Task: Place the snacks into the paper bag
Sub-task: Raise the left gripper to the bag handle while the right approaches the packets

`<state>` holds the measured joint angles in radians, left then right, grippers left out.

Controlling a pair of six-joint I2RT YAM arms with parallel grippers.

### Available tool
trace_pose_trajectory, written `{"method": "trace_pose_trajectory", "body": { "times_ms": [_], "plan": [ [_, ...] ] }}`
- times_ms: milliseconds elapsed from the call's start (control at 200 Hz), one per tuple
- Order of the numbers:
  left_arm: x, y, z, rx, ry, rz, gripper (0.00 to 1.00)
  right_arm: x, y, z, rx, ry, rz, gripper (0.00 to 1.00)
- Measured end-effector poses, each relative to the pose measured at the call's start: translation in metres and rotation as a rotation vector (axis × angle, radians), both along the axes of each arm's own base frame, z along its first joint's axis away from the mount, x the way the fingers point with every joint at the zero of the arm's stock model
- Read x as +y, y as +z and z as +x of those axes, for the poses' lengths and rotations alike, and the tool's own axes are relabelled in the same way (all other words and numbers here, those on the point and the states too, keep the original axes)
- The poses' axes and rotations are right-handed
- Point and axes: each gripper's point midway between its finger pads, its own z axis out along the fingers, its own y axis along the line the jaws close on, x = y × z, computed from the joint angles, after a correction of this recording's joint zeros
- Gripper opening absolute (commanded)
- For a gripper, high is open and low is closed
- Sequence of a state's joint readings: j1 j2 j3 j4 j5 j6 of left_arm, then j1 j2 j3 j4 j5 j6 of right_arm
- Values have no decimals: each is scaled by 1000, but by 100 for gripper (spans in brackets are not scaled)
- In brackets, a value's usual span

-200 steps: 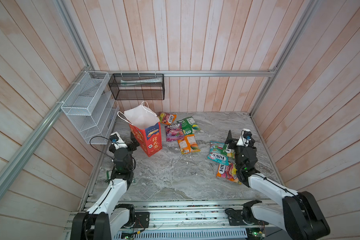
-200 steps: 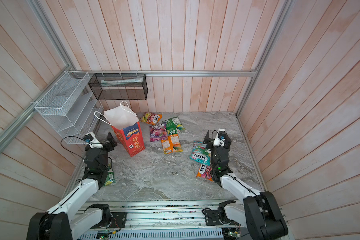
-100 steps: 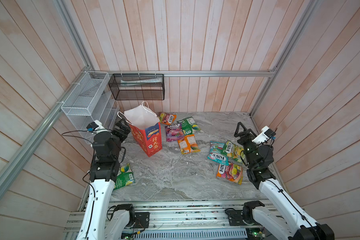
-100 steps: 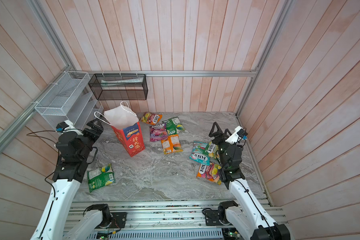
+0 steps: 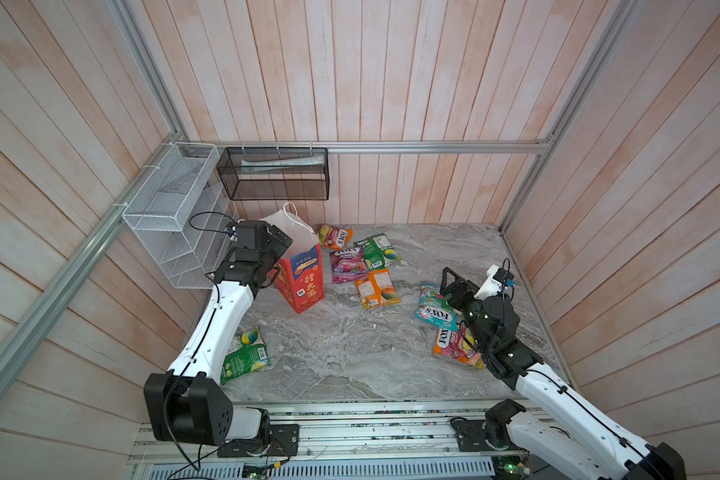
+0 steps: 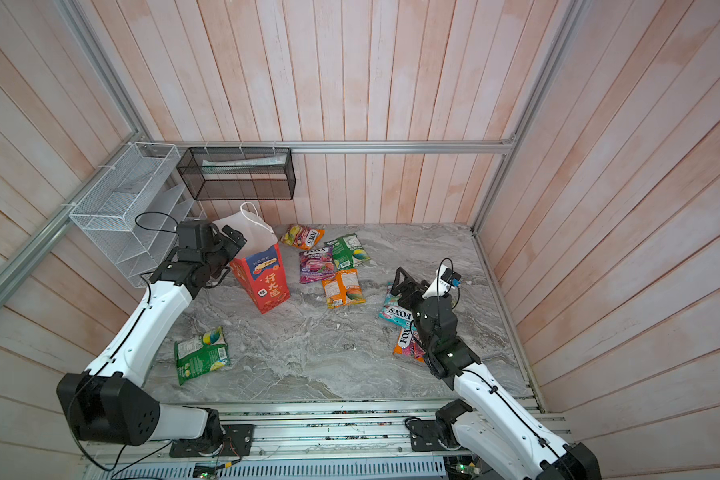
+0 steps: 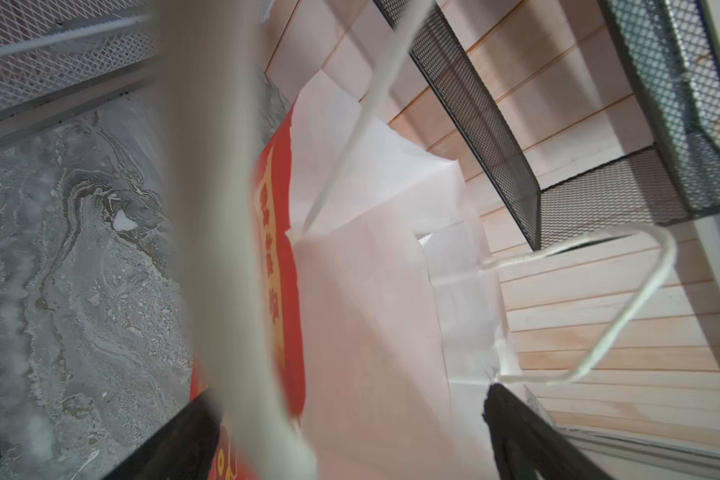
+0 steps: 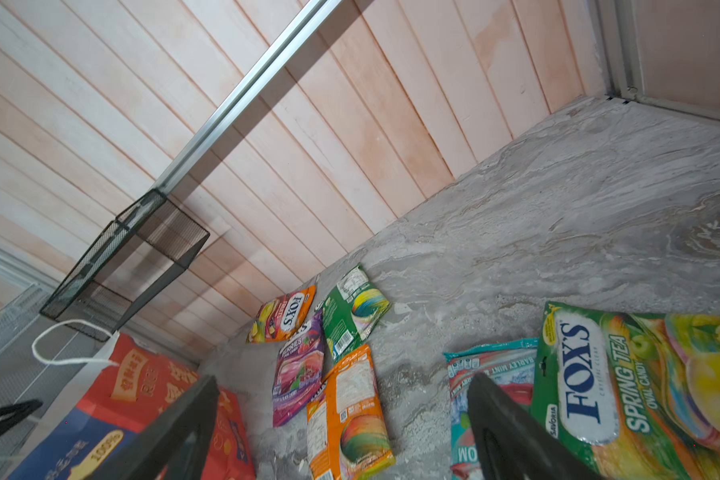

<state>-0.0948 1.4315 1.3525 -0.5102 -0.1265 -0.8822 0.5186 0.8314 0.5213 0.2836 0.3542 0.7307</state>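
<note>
The two dark fingers (image 7: 175, 440) of the left gripper (image 7: 350, 395) stand wide apart and grip nothing. Between them shows the open white mouth of the tall red paper bag (image 7: 350, 291), which has a blue panel and gold characters. Whether either finger touches the paper I cannot tell. One white cord handle (image 7: 624, 299) loops beyond the fingers; the other hangs blurred close to the lens. In both top views this gripper sits at the bag's rim. The bag stands upright near the far left corner of the grey marble-patterned table (image 5: 341, 353), below a white wire mesh rack (image 5: 171, 216) and a black mesh basket (image 5: 273, 174) on the walls.

The right gripper (image 8: 341, 378) is likewise spread wide, with nothing between its fingers. It hovers near the table's right edge, over a glossy teal plastic packet (image 5: 433, 309) printed "FOX'S". A green "Spring Tea" packet (image 8: 624, 390) lies just beside the teal one. An orange-and-pink packet (image 5: 454, 343) lies toward the front right corner, partly under the arm.

The other snacks lie flat on the table, outside the bag. Four cluster by the far edge, just right of it:
- an orange "FOX'S" packet (image 5: 335, 236), nearest the far wall
- a purple berries packet (image 5: 348, 264)
- a green packet with its back up (image 5: 379, 251), touching the purple one
- an orange packet with its back up (image 5: 377, 288), nearer the middle

A lone green packet (image 5: 244, 353) lies by the left edge, toward the front — right beside the left arm.
</note>
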Motion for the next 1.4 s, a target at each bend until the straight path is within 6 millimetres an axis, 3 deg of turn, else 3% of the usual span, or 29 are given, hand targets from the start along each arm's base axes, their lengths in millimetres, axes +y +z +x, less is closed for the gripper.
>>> {"method": "trace_pose_trajectory", "body": {
  "times_ms": [195,320,505,605,745,915,1090,1205,1315,1400],
  "plan": [
    [9,1,4,46,70,8,73,24,-10,-7,29,64,-55,85],
    [8,5,12,51,76,4,62,22,-16,-8,51,53,-88,84],
    [7,-7,15,109,78,4,47,20,-12,-9,44,46,-111,81],
    [7,-10,13,131,73,6,31,20,-8,-9,38,48,-115,80],
    [1,-13,11,150,36,-5,0,22,-5,-7,43,49,-126,80],
    [-17,3,-2,107,-62,-33,0,21,-7,-5,50,42,-151,80],
    [-42,49,-54,-49,-189,-37,0,20,-20,5,106,2,-205,86],
    [-58,77,-87,-166,-268,-24,0,18,-33,14,164,-44,-245,96],
    [-76,80,-105,-204,-339,-14,0,15,-44,23,219,-90,-293,98],
    [-85,60,-112,-187,-377,-7,0,15,-54,29,251,-108,-327,98]
  ]
}}
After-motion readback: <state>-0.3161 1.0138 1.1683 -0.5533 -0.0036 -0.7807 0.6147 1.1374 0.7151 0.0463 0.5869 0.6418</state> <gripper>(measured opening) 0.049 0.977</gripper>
